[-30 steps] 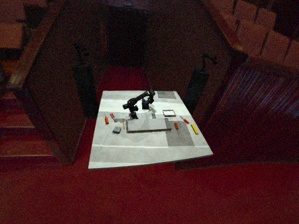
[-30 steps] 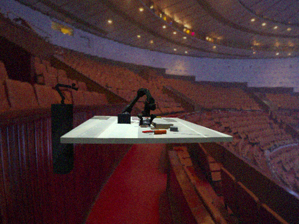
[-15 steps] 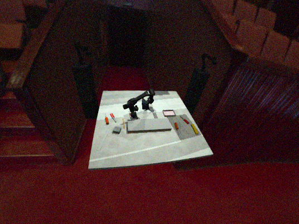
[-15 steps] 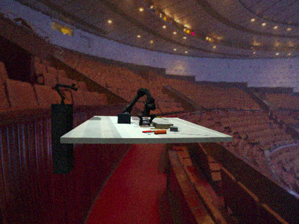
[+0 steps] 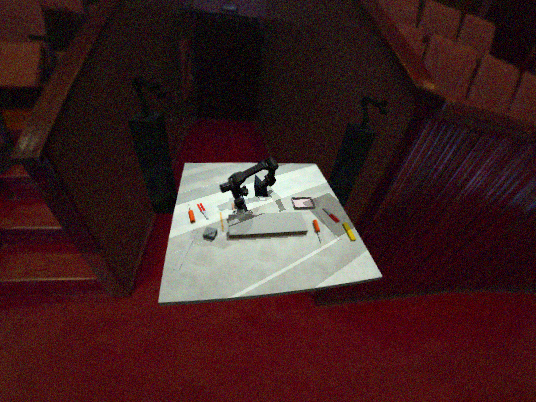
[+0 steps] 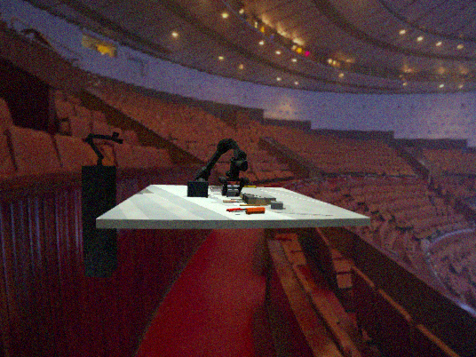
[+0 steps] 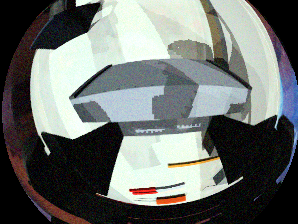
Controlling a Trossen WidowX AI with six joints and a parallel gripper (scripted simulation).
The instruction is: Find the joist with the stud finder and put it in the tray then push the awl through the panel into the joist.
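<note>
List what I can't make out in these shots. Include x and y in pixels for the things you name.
- Joist: hidden under the floor panel (image 5: 280, 223) (image 6: 259, 199) in the top and exterior views.
- Pale markings by the stud finder (image 6: 231, 191) (image 7: 170, 102): too blurred to read, wrist view.
- Contact between the fingers (image 5: 241, 204) (image 6: 242, 183) and the stud finder: too small and dark, top view.
- Tip shapes of the two orange-handled tools (image 5: 191, 216) (image 5: 316, 226): too small, top view.

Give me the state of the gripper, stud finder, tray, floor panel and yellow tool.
Gripper: closed on the stud finder
Stud finder: held between the fingers; whether lifted, unclear
Tray: stud finder not in it
Floor panel: flat, no hole discernible
Yellow tool: lying down
</note>
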